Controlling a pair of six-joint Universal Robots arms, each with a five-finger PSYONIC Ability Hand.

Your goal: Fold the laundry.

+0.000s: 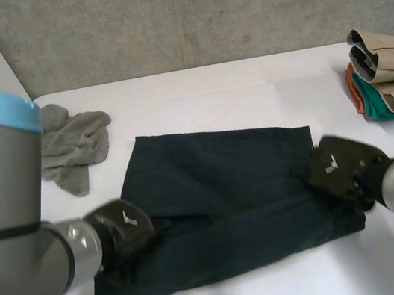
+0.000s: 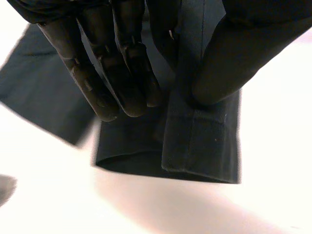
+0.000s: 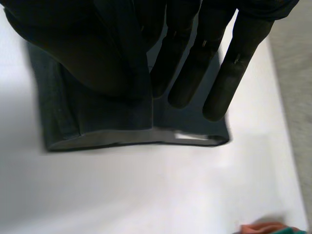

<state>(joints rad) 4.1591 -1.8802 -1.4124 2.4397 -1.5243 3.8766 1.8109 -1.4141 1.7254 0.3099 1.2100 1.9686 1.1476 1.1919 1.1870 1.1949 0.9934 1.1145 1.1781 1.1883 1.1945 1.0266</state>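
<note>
A dark navy garment [image 1: 229, 203] is held partly lifted over the middle of the white table [image 1: 247, 82]. My left hand [image 1: 124, 231] is at its left end, near the front corner. In the left wrist view the left hand [image 2: 122, 83] pinches a fold of the garment [image 2: 200, 141] between fingers and thumb, close to a hemmed edge. My right hand [image 1: 340, 165] grips the garment's right end. In the right wrist view the right hand [image 3: 185, 73] has its thumb and fingers closed on a raised fold of the garment [image 3: 112, 122] near its edge.
A crumpled grey towel [image 1: 72, 146] lies at the back left. A stack of folded clothes [image 1: 389, 77], beige over green and orange, stands at the right edge; its corner [image 3: 265, 228] shows beyond the right hand. A concrete wall runs behind the table.
</note>
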